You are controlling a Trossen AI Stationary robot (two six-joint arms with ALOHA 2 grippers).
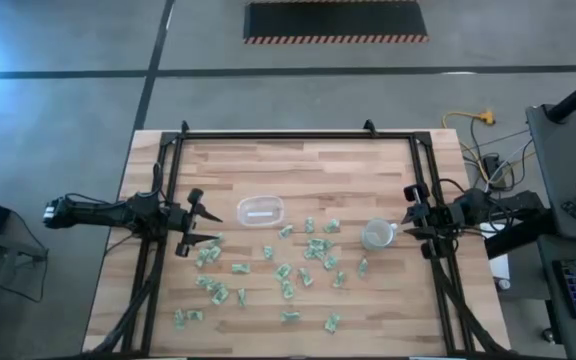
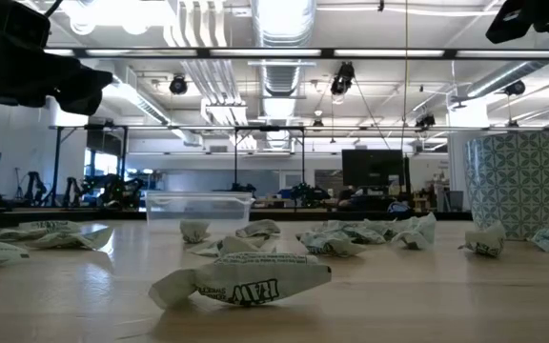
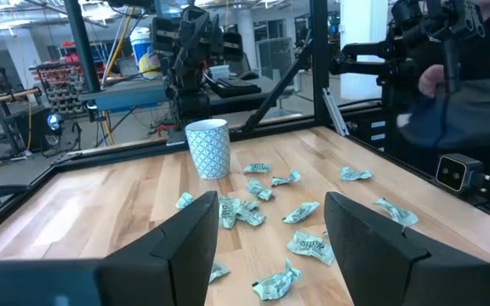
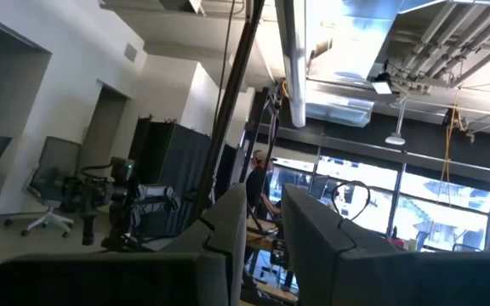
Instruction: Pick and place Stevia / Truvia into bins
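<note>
**Packets still scattered, both claws waiting at the table's sides**

Nearest the front edge of the table (image 1: 168, 160) lie a few stray Truvia packets (image 1: 288, 272), with the thickest scatter across the middle and toward the left side. Each packet is crumpled, pale green and white, and none appears to sit in either container yet. They look very light and soft, likely to slide on the wood or fold under pressure, so a pinch across a raised, puckered middle should hold better than a grab at a flat end.

Beyond them, the left claw (image 1: 200, 222) hovers just inside the left edge with its fingers half open and nothing between them, close to the packets on that side. The right claw (image 1: 416, 222) hangs at the right edge, fingers narrowly parted and empty, beside the patterned cup (image 1: 377, 235). The clear rectangular tub (image 1: 260, 211) sits farthest back, near the table's centre.
</note>
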